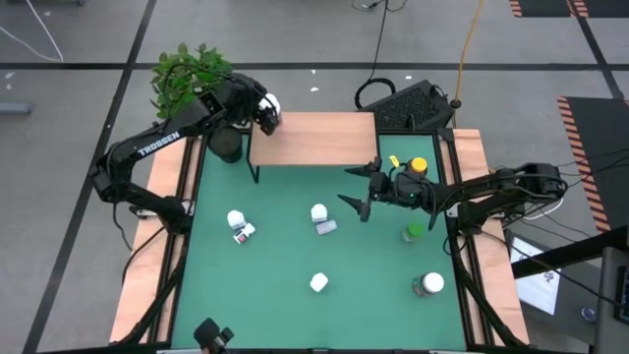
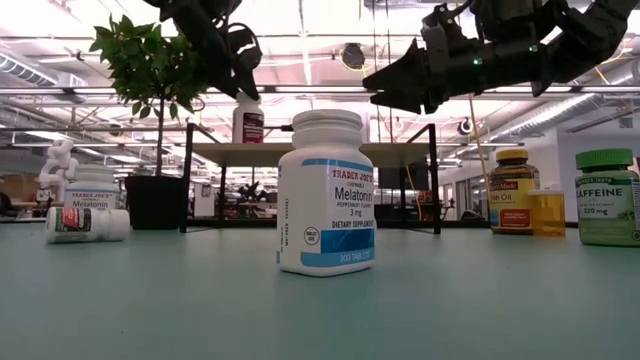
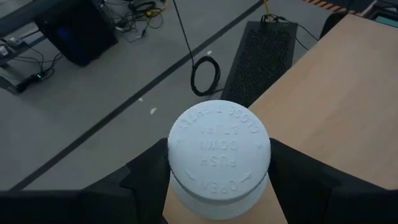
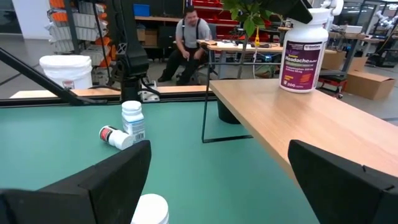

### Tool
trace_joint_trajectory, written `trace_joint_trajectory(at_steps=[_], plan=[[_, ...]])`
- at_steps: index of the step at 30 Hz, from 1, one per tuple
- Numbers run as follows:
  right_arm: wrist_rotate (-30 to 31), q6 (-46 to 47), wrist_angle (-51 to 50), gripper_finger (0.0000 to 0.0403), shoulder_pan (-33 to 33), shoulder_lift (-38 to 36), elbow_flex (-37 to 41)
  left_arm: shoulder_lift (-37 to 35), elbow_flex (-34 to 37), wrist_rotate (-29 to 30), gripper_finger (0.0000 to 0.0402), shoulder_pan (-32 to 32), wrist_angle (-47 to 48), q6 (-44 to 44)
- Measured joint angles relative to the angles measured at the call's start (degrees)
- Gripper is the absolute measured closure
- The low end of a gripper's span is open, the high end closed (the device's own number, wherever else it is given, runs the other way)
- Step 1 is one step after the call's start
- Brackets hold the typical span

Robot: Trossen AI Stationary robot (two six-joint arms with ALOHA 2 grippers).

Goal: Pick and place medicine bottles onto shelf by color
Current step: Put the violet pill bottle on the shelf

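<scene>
Seen from the low view, a Trader Joe's melatonin bottle stands upright nearest the camera on the green table. Further back at nine o'clock, a second melatonin bottle is upright with a red-labelled bottle lying on its side just beside it; at three o'clock stand a yellow-capped fish-oil bottle, an amber bottle and a green caffeine bottle. In the high view, one more white-capped bottle is shown at the lower right, and another pair at the centre. The right gripper is held released and empty above the table centre, near the shelf's front edge. Farthest off, at twelve o'clock, the left gripper is clenched on a white-capped headache-relief bottle, which is at the left end of the shelf; whether it rests on the wood cannot be told. The task is judged to be at an early stage: one bottle is being placed and about nine are left on the table. Most of the shelf top is bare toward three o'clock. The held bottle stands close to the shelf's left and rear edges, and a potted plant crowds the left arm at ten o'clock.
</scene>
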State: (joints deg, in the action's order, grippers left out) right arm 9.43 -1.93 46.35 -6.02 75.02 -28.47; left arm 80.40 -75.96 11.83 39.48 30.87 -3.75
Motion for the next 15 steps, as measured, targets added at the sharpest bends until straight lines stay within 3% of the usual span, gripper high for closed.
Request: trace_joint_trajectory(at_steps=[15], plan=[[1.46, -0.22, -1.51, 0.0028, -1.03, 0.02, -0.02, 0.13, 0.07, 0.68, 0.0061, -0.62, 0.48, 1.76]])
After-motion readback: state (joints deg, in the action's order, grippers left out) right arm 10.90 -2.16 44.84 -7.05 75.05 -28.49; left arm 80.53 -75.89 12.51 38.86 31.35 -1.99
